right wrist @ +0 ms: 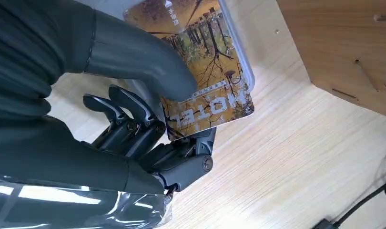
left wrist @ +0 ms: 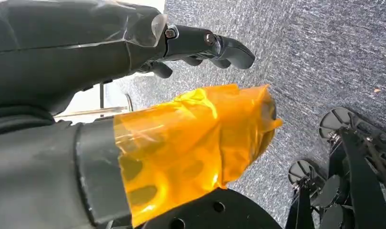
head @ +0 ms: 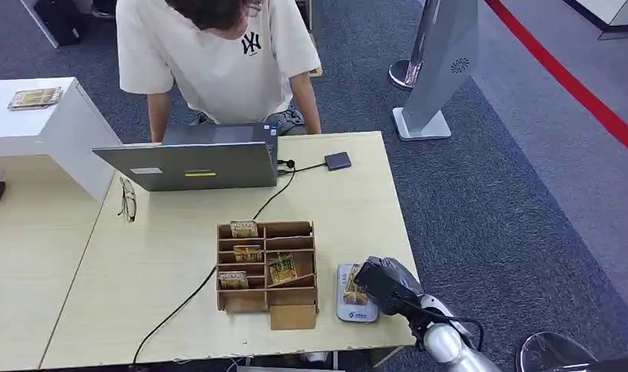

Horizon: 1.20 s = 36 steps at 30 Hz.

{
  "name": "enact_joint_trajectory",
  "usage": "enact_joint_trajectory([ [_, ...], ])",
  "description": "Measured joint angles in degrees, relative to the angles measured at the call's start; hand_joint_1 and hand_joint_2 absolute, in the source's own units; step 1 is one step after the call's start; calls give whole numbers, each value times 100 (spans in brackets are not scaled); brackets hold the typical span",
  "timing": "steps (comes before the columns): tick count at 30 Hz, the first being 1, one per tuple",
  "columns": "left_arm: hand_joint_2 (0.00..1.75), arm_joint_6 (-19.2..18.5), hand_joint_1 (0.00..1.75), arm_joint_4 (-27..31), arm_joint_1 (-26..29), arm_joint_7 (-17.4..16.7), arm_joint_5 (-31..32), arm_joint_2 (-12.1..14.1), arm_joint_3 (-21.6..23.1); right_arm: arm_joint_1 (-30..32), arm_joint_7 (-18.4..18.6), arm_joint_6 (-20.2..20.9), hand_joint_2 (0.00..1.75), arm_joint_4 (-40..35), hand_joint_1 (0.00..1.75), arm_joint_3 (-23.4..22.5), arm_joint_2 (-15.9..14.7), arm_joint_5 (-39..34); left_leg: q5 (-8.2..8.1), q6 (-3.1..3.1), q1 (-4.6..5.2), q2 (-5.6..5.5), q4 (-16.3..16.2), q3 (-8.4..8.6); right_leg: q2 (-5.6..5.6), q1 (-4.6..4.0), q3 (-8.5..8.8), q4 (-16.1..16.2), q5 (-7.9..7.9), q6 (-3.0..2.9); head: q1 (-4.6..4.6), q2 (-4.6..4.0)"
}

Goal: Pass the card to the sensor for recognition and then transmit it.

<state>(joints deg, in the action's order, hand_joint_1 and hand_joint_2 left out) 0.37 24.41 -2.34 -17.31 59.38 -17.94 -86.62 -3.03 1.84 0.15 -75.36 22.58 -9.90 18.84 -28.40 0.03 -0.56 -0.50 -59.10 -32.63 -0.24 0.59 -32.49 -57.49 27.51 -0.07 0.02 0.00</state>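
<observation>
My right hand (head: 382,283) pinches a yellow-brown hotel card (head: 354,293) and keeps it flat over the grey card sensor (head: 354,311) on the table, just right of the wooden card rack (head: 266,263). In the right wrist view the thumb (right wrist: 143,57) presses on the card (right wrist: 212,76), printed "HOTEL", while the fingers (right wrist: 134,129) curl under its edge; the sensor's rim (right wrist: 238,52) shows beneath it. My left hand (left wrist: 134,95) hangs over grey carpet, holding nothing, its fingers nearly straight and its thumb wrapped in orange tape.
The rack holds several more cards. A grey laptop (head: 194,163) stands at the table's far side with a person (head: 218,54) behind it. A black cable (head: 210,271) crosses the table. Glasses (head: 127,198) lie at the left. A white box (head: 39,124) sits far left.
</observation>
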Motion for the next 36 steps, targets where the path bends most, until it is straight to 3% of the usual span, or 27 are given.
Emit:
enact_joint_trajectory([
  [36,0,-4,0,0,0,-11,-24,-37,0,4,2,-15,175,0,175,13,0,0,0,0,0,0,0,1,0,0,0,0,0,0,2,0],
])
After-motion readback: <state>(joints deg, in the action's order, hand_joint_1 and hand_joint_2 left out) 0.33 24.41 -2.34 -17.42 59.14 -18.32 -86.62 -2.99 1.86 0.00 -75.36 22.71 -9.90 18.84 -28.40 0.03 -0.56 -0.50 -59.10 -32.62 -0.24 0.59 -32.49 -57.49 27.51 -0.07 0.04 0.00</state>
